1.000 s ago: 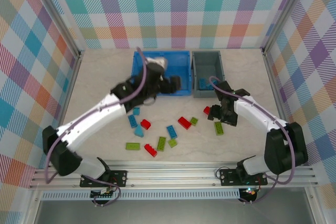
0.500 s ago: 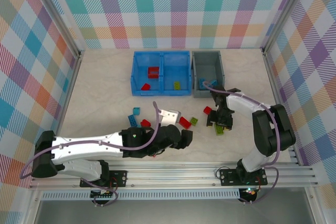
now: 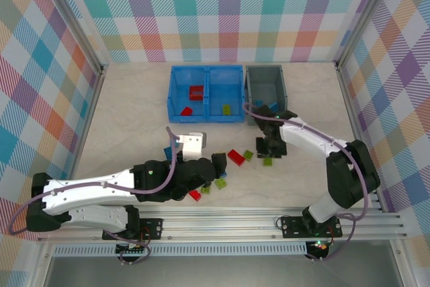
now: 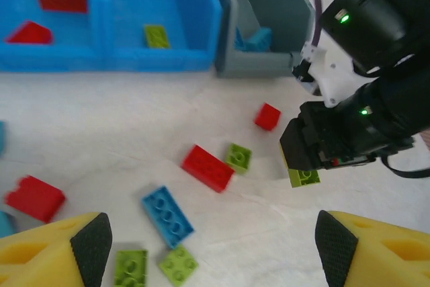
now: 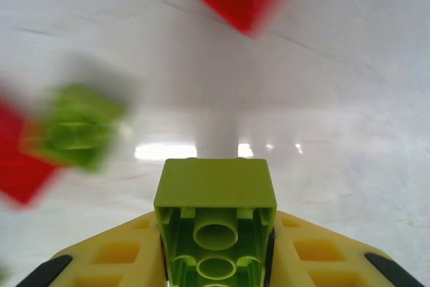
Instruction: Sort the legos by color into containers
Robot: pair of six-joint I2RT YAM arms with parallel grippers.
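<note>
Surveying from the largest item down: the table (image 3: 121, 99) carries the blue bin (image 3: 205, 120) at its far side, with red bricks in the left compartment and one lime piece in the right. The grey bin (image 3: 250, 102) stands just beside it on the right, holding blue pieces. My right gripper (image 3: 269, 153) is clamped on a lime brick (image 5: 215, 196), apparently just above the table near the grey bin. My left gripper (image 4: 213, 236) stands apart, empty, over the loose bricks (image 3: 235, 157).

Risks noted: the brick juts beyond my fingertips, so a quick swing could twist it free. The grey bin lies nearest, inviting a wrong drop.
</note>
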